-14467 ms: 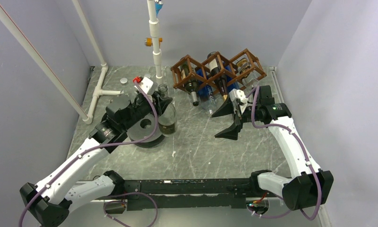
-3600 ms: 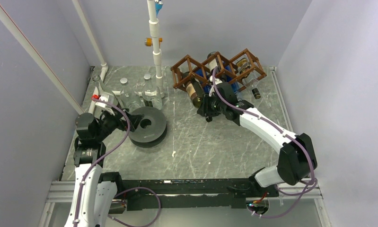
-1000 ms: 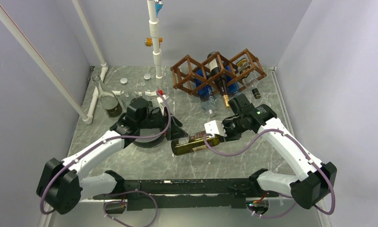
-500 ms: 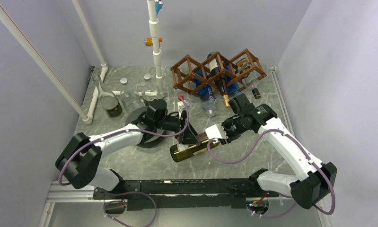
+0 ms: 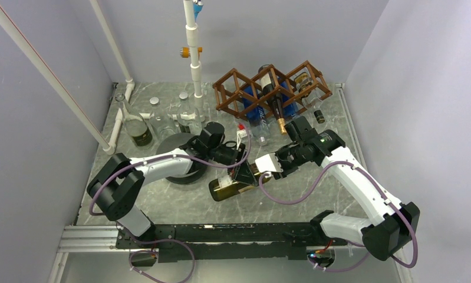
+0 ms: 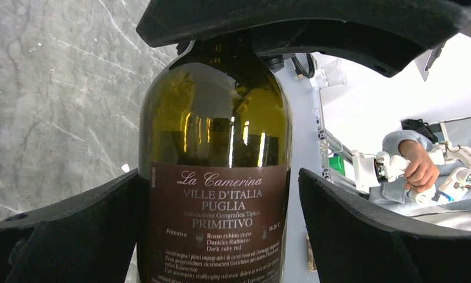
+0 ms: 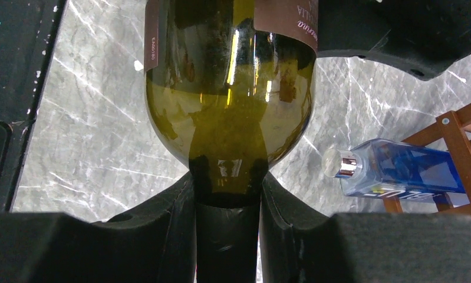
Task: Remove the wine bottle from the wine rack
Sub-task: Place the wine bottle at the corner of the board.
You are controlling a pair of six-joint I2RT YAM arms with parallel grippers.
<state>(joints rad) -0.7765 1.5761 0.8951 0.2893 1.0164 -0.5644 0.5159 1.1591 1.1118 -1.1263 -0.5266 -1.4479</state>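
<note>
The wine bottle, dark green with a brown label, lies tilted low over the marble table, off the wine rack at the back. My right gripper is shut on its neck, and the bottle's shoulder fills the right wrist view. My left gripper is open and straddles the bottle's body. Its left finger lies against the label's edge, while the right finger stands a little apart.
The rack still holds a blue bottle and a dark bottle with a gold cap. A black disc lies under my left arm. Glass flasks and white pipes stand at the back left.
My left arm has swung right from the black disc to the bottle, its open fingers now on either side of the body. The right gripper keeps its hold on the neck, barely moving.
</note>
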